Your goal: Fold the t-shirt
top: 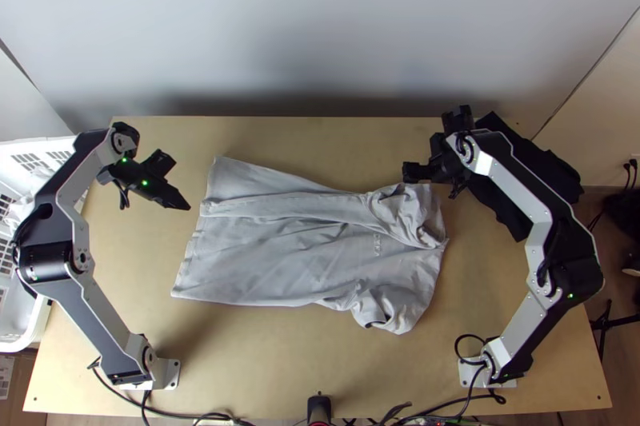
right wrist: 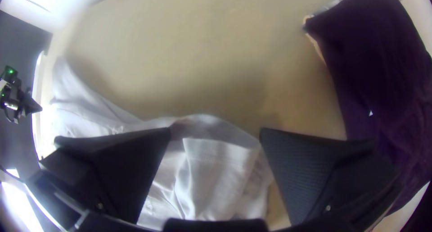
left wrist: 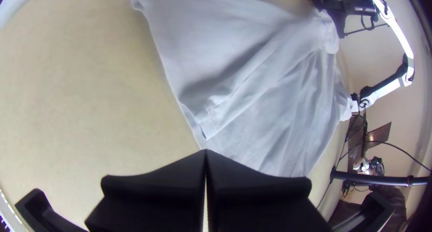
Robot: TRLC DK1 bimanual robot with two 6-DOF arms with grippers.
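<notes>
Left gripper is clenched on nothing, its two black fingertips meeting edge to edge in the left wrist view. It slants toward the middle of the wooden table, its tip just beside the hem end of the t-shirt and apart from the cloth. Behind it the left arm leans outward from its base to the elbow, then bends back inward up to the wrist, where the gripper angles down toward the near side.

Right gripper is released: in the right wrist view its fingers stand wide apart, with pale cloth showing between them. It sits at the far edge of the t-shirt's bunched sleeve end; whether it touches the cloth, I cannot tell. The right arm bows outward too, elbow well out to the right, forearm reaching up and inward to the wrist.

The light grey t-shirt lies across the middle of the table, hem end to the left, sleeve end to the right. A folded strip runs lengthwise along its far half, and both right-hand corners are rumpled. A dark cloth lies at the far right, partly beneath the right forearm, and a white basket stands at the left edge
</notes>
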